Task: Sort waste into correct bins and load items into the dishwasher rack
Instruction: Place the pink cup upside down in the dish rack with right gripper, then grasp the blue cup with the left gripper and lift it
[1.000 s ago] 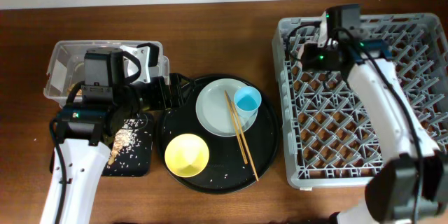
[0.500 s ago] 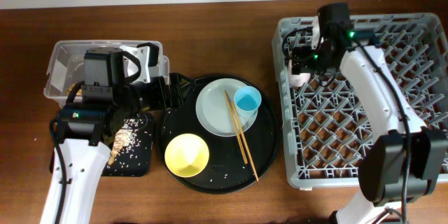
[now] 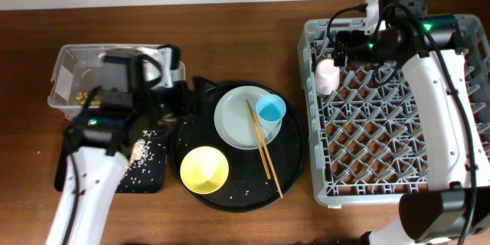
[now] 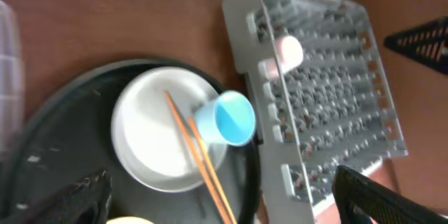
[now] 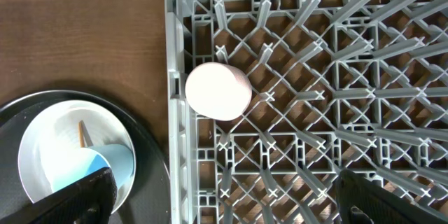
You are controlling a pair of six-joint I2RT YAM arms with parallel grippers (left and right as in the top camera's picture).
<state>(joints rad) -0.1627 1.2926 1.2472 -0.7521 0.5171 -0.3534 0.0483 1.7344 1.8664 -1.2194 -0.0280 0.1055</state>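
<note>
Right fingers (image 5: pixel 70 196), spread wide, have left the pink cup (image 5: pixel 218 91) in the rack (image 5: pixel 176 42); left fingers (image 4: pixel 378 196) gape too.

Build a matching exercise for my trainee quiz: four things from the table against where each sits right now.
1. pink cup
2. blue cup
3. yellow bowl
4. rice grains

A. on the pale plate
B. in the shallow black tray
C. in the dishwasher rack
D. straight on the round black tray

Pairs: 1-C, 2-A, 3-D, 4-B.
</note>
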